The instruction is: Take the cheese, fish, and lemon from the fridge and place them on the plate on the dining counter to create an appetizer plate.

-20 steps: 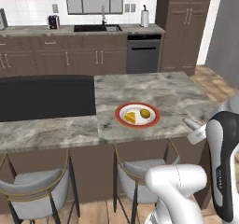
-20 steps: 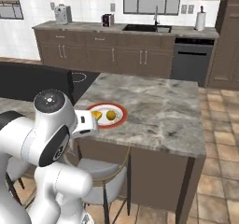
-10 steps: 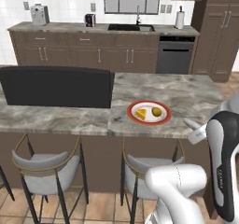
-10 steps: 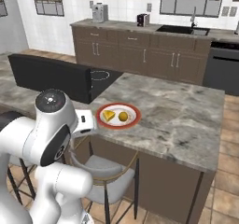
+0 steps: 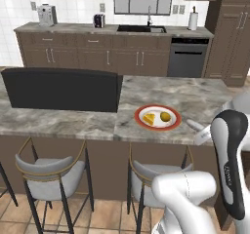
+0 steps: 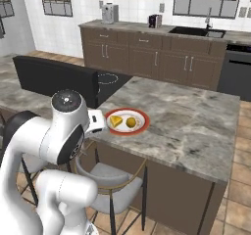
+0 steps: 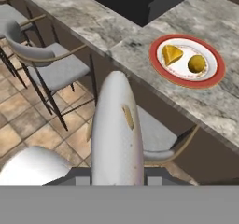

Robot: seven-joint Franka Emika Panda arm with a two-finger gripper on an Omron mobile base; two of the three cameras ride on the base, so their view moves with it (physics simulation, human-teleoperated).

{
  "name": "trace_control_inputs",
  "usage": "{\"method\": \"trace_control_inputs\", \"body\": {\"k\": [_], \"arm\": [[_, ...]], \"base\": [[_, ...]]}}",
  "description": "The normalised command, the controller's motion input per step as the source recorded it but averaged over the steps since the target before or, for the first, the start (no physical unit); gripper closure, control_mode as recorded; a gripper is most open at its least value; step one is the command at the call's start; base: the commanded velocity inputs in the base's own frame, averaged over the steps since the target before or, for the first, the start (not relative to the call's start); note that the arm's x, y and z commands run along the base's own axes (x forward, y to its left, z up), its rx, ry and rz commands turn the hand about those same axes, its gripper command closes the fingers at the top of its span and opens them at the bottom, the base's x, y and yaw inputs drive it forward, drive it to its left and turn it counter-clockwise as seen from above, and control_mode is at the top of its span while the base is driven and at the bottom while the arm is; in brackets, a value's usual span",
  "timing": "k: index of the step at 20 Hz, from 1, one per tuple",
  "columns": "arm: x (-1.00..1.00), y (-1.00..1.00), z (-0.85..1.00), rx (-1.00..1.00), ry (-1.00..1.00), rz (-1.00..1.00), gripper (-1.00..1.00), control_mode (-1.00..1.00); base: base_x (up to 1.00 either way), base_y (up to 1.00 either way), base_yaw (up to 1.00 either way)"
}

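Grip: our gripper (image 7: 114, 178) is clenched on the fish (image 7: 116, 129), nose pointing out, ready for laying flat.
Plate (image 7: 212, 80): on the dining counter (image 7: 93, 22), near its edge, so we reach it.
Cheese (image 7: 171, 55), lemon (image 7: 197, 64): side by side on the plate, leaving room.

The base has just stopped: both base views slid sideways along the table (image 5: 73, 121), so the plate (image 5: 158, 126) sits nearer 3 o'clock

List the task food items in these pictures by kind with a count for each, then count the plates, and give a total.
Cheese: 1
Lemon: 1
Fish, held in the gripper: 1
Plate: 1
Total: 4
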Motion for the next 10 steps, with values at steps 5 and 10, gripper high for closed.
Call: {"method": "trace_control_inputs", "body": {"k": [5, 10], "arm": [[0.94, -0.10, -0.09, 0.00, 0.00, 0.03, 1.00, -1.00], [0.83, 0.00, -0.03, 0.00, 0.00, 0.00, 1.00, -1.00]], "base": [[0.00, 0.00, 0.00], [0.00, 0.00, 0.00]]}}
